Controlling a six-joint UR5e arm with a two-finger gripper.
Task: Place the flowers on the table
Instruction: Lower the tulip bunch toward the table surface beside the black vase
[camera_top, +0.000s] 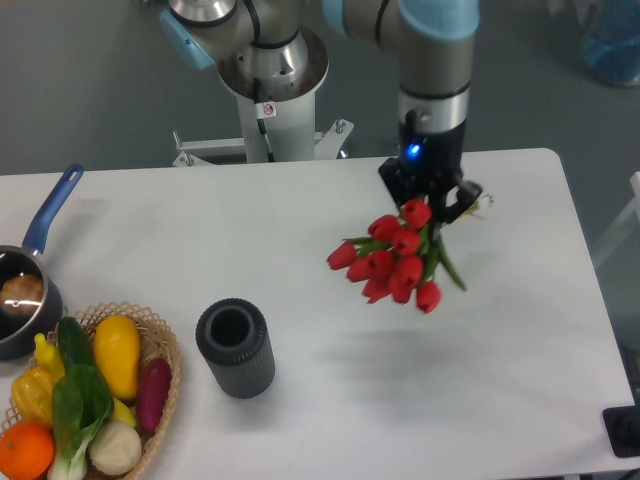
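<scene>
Your pincer (432, 207) was pinching the flowers (395, 262) by the stem end, its two fingers pressed against the bunch from either side. You had the red heads hanging down and to the left of the pincer, with a few green leaves trailing to the lower right and a bit of pale stem poking out past the right finger. The bunch sat tilted, heads lower than stems, and a soft shadow lay on the worktop (500, 400) below it, so it appeared to be held clear of the surface rather than resting on it.

Taking the dark ribbed vase (236, 348) as your landmark: it stood upright on the worktop with its open mouth facing up, and the flowers were well to its right and farther back, apart from it. To the left of the vase you had a wicker basket (162, 340) at the front edge, holding a yellow squash (117, 352), a purple vegetable (153, 392), a leafy green (75, 410), an orange (22, 450) and an onion (113, 446). Behind the basket, at the left edge, was a small pan (22, 300) with a blue handle (52, 207). The arm's white base (270, 110) stood behind the worktop, back from the vase.
</scene>
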